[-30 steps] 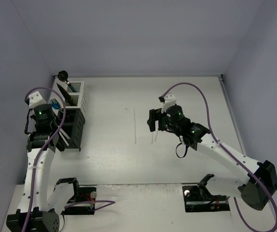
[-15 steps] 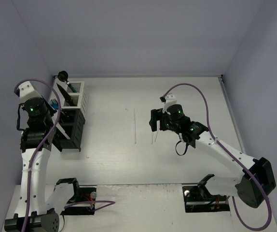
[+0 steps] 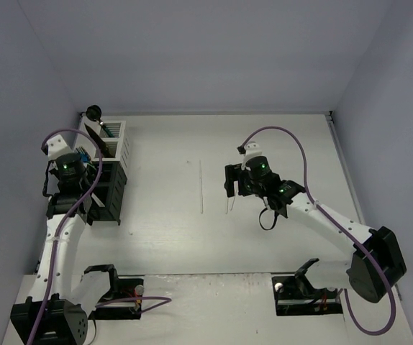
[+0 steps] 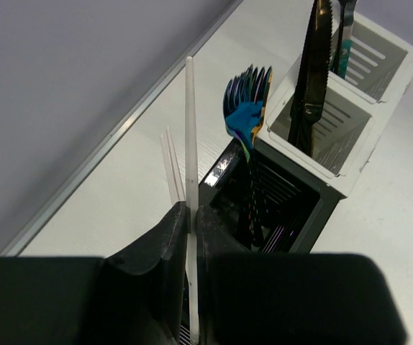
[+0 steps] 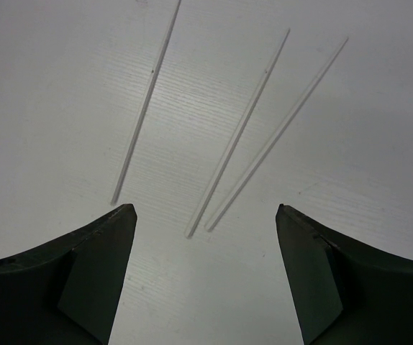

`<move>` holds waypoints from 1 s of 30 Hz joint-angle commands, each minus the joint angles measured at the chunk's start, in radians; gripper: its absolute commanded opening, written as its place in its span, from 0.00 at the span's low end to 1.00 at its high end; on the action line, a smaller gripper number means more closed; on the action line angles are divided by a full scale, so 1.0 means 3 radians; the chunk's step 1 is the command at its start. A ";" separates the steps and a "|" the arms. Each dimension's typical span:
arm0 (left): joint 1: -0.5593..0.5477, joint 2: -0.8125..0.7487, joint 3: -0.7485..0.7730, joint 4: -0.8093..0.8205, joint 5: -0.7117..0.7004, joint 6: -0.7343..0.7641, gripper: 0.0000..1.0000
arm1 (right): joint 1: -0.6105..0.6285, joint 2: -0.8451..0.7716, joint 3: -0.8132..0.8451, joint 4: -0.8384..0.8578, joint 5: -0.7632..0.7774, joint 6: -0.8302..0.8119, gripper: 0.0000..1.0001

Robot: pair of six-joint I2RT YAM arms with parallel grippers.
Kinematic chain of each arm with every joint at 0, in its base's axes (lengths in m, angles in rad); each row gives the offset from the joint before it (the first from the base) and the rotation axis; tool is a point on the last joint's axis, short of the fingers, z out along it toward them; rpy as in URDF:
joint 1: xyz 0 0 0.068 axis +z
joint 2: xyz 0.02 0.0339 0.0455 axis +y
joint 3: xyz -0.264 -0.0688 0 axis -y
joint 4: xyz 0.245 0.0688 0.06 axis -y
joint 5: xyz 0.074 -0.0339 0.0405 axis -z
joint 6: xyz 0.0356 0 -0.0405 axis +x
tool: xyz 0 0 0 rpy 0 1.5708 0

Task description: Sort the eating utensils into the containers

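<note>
The left gripper (image 4: 191, 233) has its jaws narrowed onto a thin pale chopstick (image 4: 190, 129). It stands upright between them, beside the row of slatted caddies at the left edge of the white surface (image 3: 286, 144). Two more pale sticks (image 4: 169, 162) rise just behind the gripper's left finger, their lower ends hidden. Just past the jaws is a black slatted caddy (image 4: 300, 215) holding a blue fork (image 4: 246, 108) with its tines up. Next to it a white slatted caddy (image 4: 357, 154) holds a black serrated knife (image 4: 311, 72). A second white caddy (image 4: 397, 75) comes after that, with a dark utensil (image 4: 347, 18) standing in it.

The right gripper (image 5: 203, 241) hangs low over the middle of the surface, its jaws wide apart and holding nothing. Below it, more thin pale chopsticks lie flat. There is a single chopstick (image 5: 145, 108) on the left and a pair of chopsticks (image 5: 239, 133) to its right. The pair's near ends almost touch, and the two sticks fan apart farther away.
</note>
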 commanded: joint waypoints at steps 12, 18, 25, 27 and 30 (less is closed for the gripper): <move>0.0018 -0.0321 0.0202 -0.0264 0.0115 -0.0249 0.35 | -0.0292 0.0471 0.0128 0.0057 0.0705 0.0540 0.75; 0.0016 -0.0449 0.0718 -0.0784 0.0441 -0.0183 0.59 | -0.0364 0.0783 0.0370 -0.0034 0.0801 0.0753 0.75; 0.0013 -0.0477 0.1090 -0.1268 0.1439 -0.0199 0.76 | -0.0370 0.1270 0.0592 -0.0157 0.0878 0.0931 0.75; 0.0011 -0.0478 0.1123 -0.1313 0.1762 -0.0246 0.79 | -0.0374 0.1371 0.0633 -0.0158 0.0867 0.0961 0.74; -0.0010 -0.0487 0.1161 -0.1318 0.2045 -0.0318 0.84 | -0.0374 0.1508 0.0698 -0.0158 0.0859 0.0989 0.71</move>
